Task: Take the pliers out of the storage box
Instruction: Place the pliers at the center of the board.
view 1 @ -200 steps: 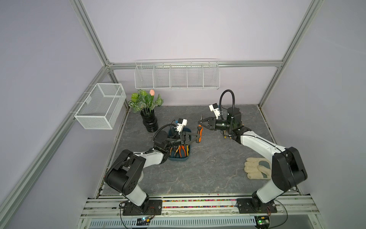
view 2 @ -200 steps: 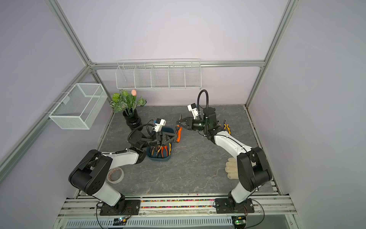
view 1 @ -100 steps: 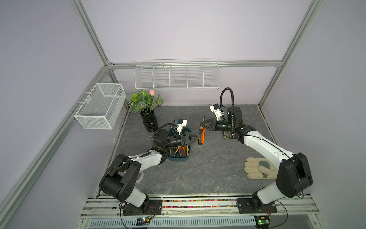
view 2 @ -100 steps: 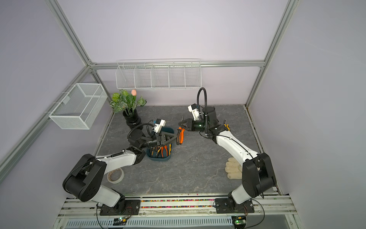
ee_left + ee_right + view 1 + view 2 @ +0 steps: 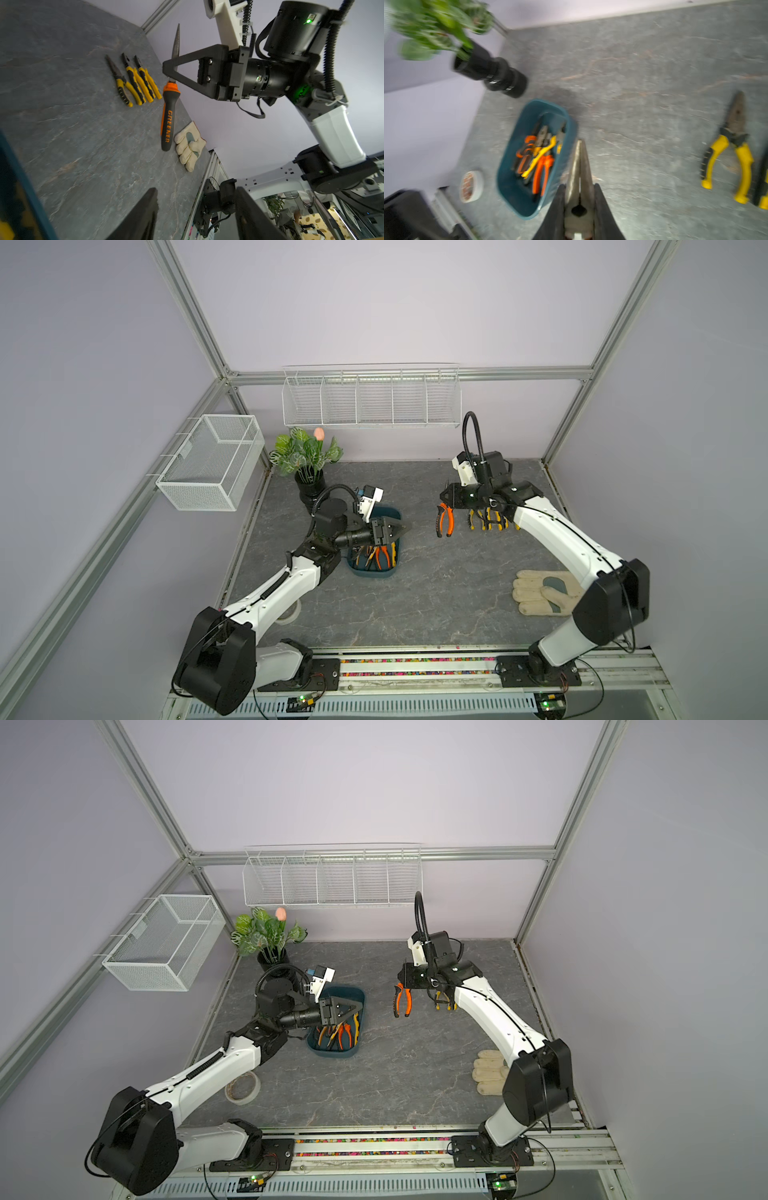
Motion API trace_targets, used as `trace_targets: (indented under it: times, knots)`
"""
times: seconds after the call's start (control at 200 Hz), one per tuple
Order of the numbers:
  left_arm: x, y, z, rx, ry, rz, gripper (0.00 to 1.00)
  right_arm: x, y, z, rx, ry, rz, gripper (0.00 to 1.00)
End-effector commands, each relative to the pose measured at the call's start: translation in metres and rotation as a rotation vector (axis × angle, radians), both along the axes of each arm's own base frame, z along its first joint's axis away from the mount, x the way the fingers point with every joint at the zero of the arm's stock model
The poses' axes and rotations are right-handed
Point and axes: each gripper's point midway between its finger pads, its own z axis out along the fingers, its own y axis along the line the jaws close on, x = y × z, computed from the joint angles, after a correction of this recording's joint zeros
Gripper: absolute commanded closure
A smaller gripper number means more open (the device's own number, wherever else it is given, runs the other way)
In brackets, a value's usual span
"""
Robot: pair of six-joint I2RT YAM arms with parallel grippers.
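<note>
The left wrist view shows the right gripper (image 5: 169, 74) pinching the metal nose of the orange pliers (image 5: 168, 124). They hang handle-down above the table (image 5: 62, 124). A second ago the left gripper (image 5: 402, 529) was shut on these pliers too, close beside the storage box (image 5: 370, 572). Now it has let go. Its fingers (image 5: 145, 212) are spread apart and it hangs over the box.

Count 12 o'clock as the back wall. The right arm has carried the orange pliers away from the box, toward 3 o'clock. Three yellow pliers (image 5: 135, 83) lie in a row on the table, just past the held ones at 3 o'clock. More pliers (image 5: 537, 160) are in the box. A glove (image 5: 544, 593) lies at 4 o'clock of the box.
</note>
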Motion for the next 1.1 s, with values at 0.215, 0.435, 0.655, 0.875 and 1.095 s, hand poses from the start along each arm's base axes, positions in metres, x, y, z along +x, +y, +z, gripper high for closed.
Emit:
trace_targets:
  times: [0.215, 0.435, 0.655, 0.875, 1.095]
  knots:
    - [0.007, 0.004, -0.036, 0.096, 0.064, 0.040, 0.43, 0.051, -0.027, -0.088, -0.279, 0.208, -0.111, 0.94]
    - [0.008, 0.009, -0.046, 0.147, 0.071, 0.067, 0.42, 0.090, -0.030, -0.117, -0.284, 0.253, -0.138, 0.93]
    - [0.006, 0.009, -0.055, 0.162, 0.087, 0.069, 0.41, 0.121, -0.047, -0.141, -0.340, 0.291, -0.154, 0.93]
    - [0.006, 0.008, -0.060, 0.169, 0.091, 0.067, 0.41, 0.130, -0.066, -0.157, -0.385, 0.352, -0.154, 0.93]
    - [0.006, 0.006, -0.062, 0.172, 0.095, 0.059, 0.42, 0.131, -0.079, -0.169, -0.404, 0.385, -0.170, 0.93]
